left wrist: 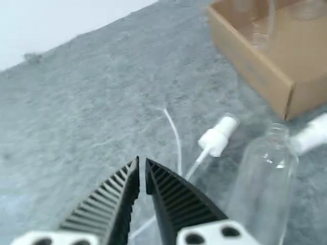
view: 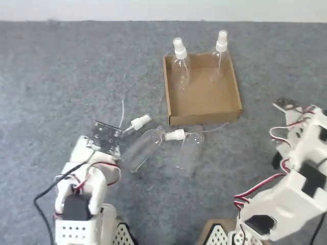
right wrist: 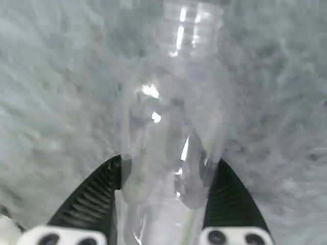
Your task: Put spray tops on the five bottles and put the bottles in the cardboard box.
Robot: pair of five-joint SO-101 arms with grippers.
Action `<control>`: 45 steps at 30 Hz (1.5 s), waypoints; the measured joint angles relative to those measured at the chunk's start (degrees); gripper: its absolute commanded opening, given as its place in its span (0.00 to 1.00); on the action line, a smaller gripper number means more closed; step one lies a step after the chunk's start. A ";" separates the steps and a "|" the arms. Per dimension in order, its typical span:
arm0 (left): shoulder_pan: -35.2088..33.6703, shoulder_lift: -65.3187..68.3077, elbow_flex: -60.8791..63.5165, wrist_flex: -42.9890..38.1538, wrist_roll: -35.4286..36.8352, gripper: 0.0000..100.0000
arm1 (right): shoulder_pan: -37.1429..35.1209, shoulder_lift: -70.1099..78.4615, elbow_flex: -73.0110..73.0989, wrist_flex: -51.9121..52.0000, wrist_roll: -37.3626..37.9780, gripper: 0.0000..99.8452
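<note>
Two clear bottles with white spray tops (view: 180,64) (view: 220,56) stand in the cardboard box (view: 204,113). Two more bottles (view: 141,148) (view: 189,151) lie on the grey carpet in front of the box without tops. One loose spray top (view: 139,122) lies by the first bottle's neck and another (view: 174,135) between the two necks. My left gripper (left wrist: 142,164) is shut and empty, just short of a spray top (left wrist: 218,135) and a lying bottle (left wrist: 265,176). My right gripper (right wrist: 168,162) is shut on a fifth topless bottle (right wrist: 176,102) low over the carpet.
A thin white tube (left wrist: 173,138) lies on the carpet ahead of the left gripper. The right arm (view: 301,163) stands right of the box, the left arm (view: 84,189) at the near left. Open carpet stretches left of the box.
</note>
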 measured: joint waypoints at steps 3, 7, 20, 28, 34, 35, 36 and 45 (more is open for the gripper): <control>-1.41 9.14 -8.62 2.99 -3.08 0.01 | 2.29 0.00 0.00 -0.53 5.89 0.07; -1.58 27.08 -23.30 9.67 -3.87 0.02 | 2.99 0.00 0.00 -0.53 8.26 0.07; -1.23 75.69 -41.05 16.00 -2.29 0.11 | 3.16 0.00 0.00 -0.53 8.79 0.07; -1.49 83.08 -35.08 7.56 -2.37 0.11 | 3.16 0.00 0.00 -0.53 8.79 0.07; -1.67 87.56 -33.14 0.18 -2.29 0.03 | 3.16 0.00 0.00 -0.53 8.79 0.07; -1.67 87.82 -33.14 0.00 -2.29 0.01 | 3.16 0.00 0.00 -0.53 8.79 0.07; -1.67 87.91 -33.32 0.09 -2.29 0.01 | 3.16 0.00 0.00 -0.53 8.79 0.07; -1.49 81.49 -43.60 10.11 -0.09 0.01 | 3.16 0.00 0.00 -0.53 8.79 0.07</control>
